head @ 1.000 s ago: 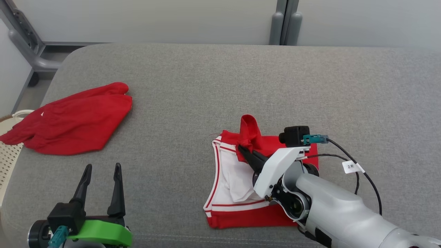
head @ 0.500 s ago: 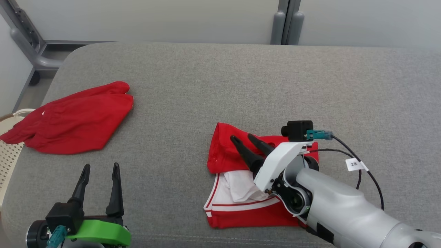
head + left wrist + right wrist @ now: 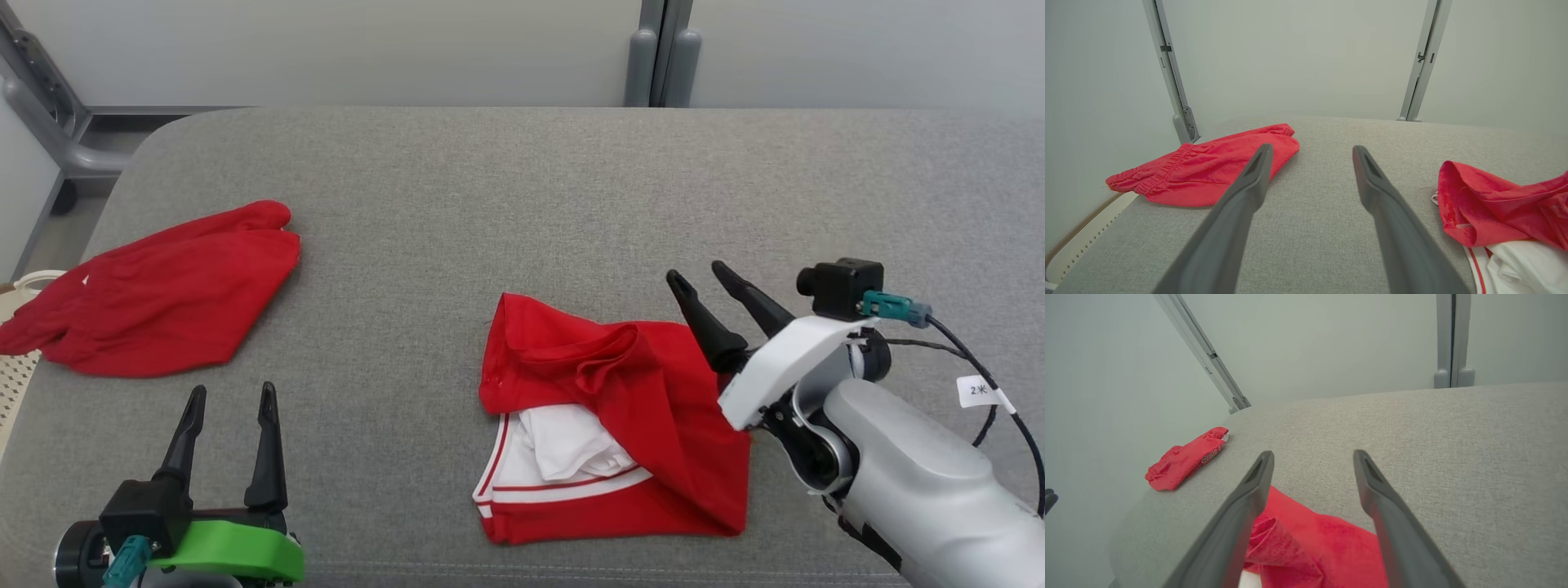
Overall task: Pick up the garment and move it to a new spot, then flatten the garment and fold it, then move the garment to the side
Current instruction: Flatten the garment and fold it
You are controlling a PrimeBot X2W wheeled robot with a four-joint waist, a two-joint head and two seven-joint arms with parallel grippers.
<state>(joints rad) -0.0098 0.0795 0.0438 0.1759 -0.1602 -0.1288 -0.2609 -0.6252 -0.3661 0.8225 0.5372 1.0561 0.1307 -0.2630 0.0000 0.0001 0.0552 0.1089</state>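
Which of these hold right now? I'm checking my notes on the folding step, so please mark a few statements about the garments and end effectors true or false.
1. The right end effector is open and holds nothing. True.
2. The left end effector grips the plain red garment. False: it is open and apart from that garment, above the grey cushion.
3. The red and white garment lies smooth and flat. False: a red flap is folded across it with a bunched ridge, and crumpled white fabric shows below the flap.
4. The plain red garment lies to the robot's left of the red and white garment. True.
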